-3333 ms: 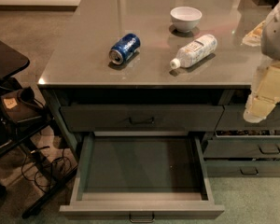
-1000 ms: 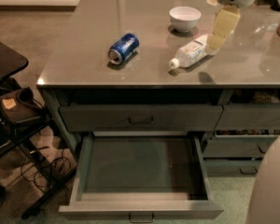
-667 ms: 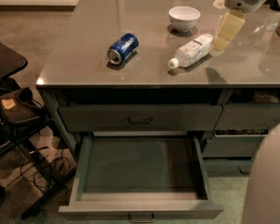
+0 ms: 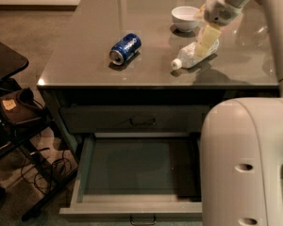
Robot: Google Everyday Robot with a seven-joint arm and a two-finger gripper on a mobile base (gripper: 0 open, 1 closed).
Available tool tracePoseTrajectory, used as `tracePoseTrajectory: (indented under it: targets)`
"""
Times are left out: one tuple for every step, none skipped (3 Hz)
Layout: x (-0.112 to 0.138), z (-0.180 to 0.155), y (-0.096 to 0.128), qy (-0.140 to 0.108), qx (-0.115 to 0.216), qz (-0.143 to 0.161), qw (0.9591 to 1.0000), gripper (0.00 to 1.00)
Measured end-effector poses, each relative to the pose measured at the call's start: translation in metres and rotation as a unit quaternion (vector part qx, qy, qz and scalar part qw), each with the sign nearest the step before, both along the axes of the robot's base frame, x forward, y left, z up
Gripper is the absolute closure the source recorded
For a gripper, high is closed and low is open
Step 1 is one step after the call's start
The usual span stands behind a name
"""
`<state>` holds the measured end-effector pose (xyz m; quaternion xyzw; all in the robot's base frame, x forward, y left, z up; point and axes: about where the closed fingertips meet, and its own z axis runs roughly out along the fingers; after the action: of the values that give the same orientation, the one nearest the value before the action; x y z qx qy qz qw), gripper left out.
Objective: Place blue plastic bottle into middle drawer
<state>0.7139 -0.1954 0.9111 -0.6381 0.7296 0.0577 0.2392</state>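
Camera view: the tool [image 4: 207, 42] hangs directly over the blue plastic bottle [image 4: 187, 59], which lies on the worktop [image 4: 151, 74] at its right; open or closed, cannot tell. Below, the middle drawer [image 4: 141, 171] stands pulled out.

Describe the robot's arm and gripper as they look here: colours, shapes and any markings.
The arm is a smooth white shell of rounded, bulky segments; the nearest one carries two small dark oval holes. No cables or printed markings show. The gripper, at the blue plastic bottle on the countertop, is pale cream-yellow, flat and tapering, below the arm's rounded white end.
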Motion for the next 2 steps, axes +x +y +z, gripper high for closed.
tracePoseTrajectory:
  targets:
    - [0.014,0.001,0.002,-0.019,0.007,-0.006,0.9998,0.0]
    - [0.017,-0.011,-0.006,-0.014,0.013,-0.016,0.9997,0.0]
